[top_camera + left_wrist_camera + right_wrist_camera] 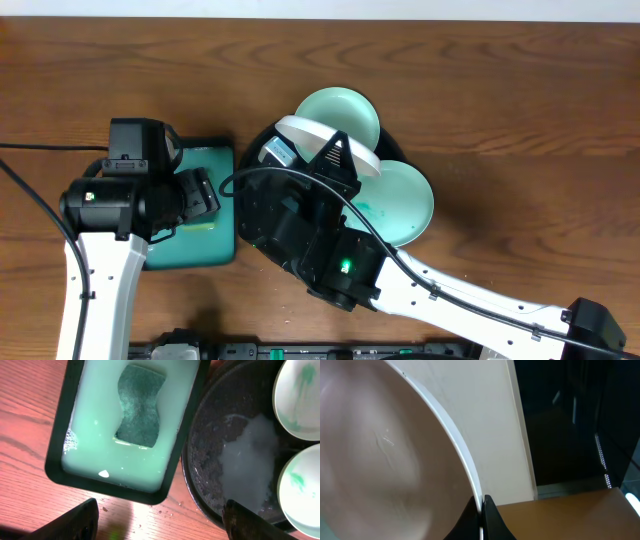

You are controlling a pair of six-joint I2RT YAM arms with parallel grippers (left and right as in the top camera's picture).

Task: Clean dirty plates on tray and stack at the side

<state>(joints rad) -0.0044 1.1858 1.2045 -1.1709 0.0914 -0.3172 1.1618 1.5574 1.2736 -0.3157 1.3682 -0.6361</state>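
My right gripper point(336, 156) is shut on the rim of the white plate point(300, 128) and holds it tilted on edge above the black round tray point(400, 152). The right wrist view shows the jaws point(481, 506) pinching the white plate's rim point(395, 455). Two mint plates, one at the back point(340, 110) and one at the right point(405, 200), rest on the tray. Both show teal smears in the left wrist view, the upper point(300, 400) and the lower point(300, 490). My left gripper point(160, 525) is open and empty, hovering over the teal tray.
A rectangular teal tray point(200, 250) with a dark rim point(57, 445) holds milky liquid and a teal sponge point(140, 405), left of the black tray point(210, 435), which has foamy water in it. Small drops lie on the wood between them.
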